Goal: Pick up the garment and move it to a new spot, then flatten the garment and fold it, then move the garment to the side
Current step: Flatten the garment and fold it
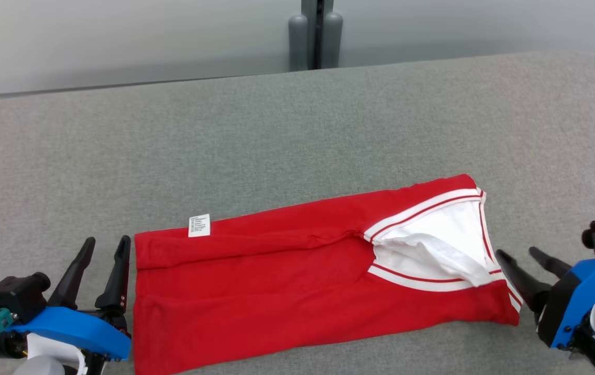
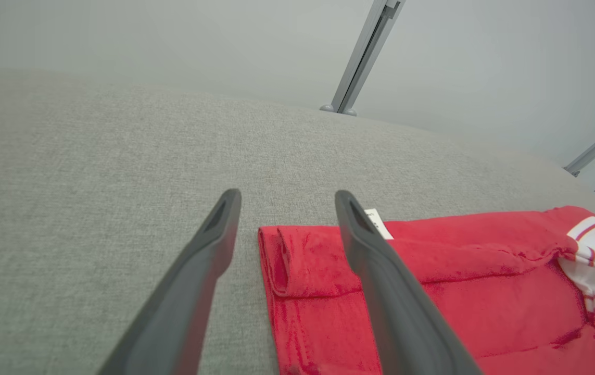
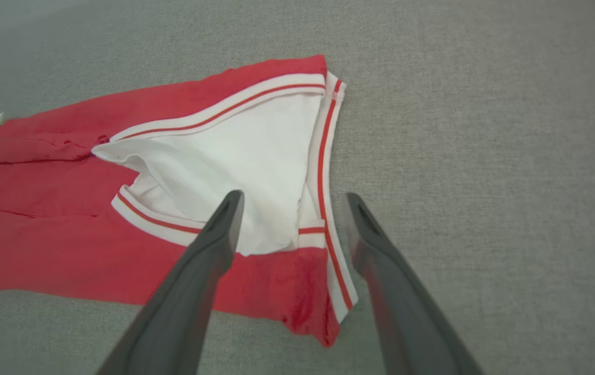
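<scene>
Garment [image 1: 297,271] lies folded, lower centre; both grippers' jaws spread, empty. Grabbing one layer could undo the fold.

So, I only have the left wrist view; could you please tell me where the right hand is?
Observer: The right hand is at the other end of the garment, by the collar, open and empty.
Operator: Thank you. Is the collar lying flat there?
Observer: No, a white flap lies loosely folded across the neck opening.
Operator: And how does my left hand sit, seen from the head view?
Observer: The left hand is open just off the plain end, beside the cloth rather than over it.
</scene>
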{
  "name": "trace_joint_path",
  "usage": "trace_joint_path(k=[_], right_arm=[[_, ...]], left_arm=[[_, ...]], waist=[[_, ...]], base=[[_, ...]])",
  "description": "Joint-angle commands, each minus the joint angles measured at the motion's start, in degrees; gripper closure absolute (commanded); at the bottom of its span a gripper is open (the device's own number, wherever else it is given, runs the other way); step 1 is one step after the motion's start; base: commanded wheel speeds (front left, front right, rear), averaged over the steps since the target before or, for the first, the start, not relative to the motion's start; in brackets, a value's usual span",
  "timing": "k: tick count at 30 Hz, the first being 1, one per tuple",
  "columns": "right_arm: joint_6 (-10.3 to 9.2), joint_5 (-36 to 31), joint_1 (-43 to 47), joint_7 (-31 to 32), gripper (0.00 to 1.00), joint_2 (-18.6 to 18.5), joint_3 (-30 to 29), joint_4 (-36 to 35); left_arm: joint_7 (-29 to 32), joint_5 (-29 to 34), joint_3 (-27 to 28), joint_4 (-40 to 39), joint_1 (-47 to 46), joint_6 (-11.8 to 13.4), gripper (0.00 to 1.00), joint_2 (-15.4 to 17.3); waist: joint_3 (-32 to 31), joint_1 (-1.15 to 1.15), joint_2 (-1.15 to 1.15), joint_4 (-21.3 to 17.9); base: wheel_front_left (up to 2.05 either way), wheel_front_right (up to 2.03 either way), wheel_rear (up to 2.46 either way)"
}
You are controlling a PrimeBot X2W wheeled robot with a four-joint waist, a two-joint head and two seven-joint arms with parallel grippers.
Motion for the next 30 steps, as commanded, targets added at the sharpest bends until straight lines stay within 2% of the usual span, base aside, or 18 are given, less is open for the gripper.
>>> trace_joint_path(k=[1, 9, 12, 22, 30], right_arm=[[0.01, -0.8, 0.0, -0.6, 0.00, 0.5, -1.1, 0.0], [0.01, -7.2, -4.1, 0.1, 0.00, 5.9, -7.0, 7.2], [0.01, -10.2, -6.2, -0.1, 0.00, 8.1, -8.6, 11.2], [0.02, -18.5, -12.8, -4.9, 0.00, 11.5, -12.5, 25.0], [0.02, -19.9, -15.1, -5.7, 0.00, 12.1, -10.3, 31.1]], left_arm=[[-0.9, 0.9, 1.1, -0.7, 0.4, 0.9, 0.00, -0.6], [-1.8, 6.1, 4.5, -3.2, -0.2, 4.7, 0.00, -4.4], [-1.8, 7.9, 5.5, -3.7, -0.4, 5.3, 0.00, -5.8], [-1.8, 12.2, 5.7, -2.9, -0.5, 5.9, 0.00, -8.3], [-1.8, 12.8, 5.4, -2.0, -1.0, 5.3, 0.00, -9.2]], waist=[[-0.5, 0.00, 0.00, 0.3], [-2.6, 0.00, 0.00, 2.2], [-2.7, 0.00, 0.00, 2.8], [-2.3, 0.00, 0.00, 4.4], [-1.7, 0.00, 0.00, 4.8]], base=[[0.00, 0.00, 0.00], [0.00, 0.00, 0.00], [0.00, 0.00, 0.00], [0.00, 0.00, 0.00], [0.00, 0.00, 0.00]])
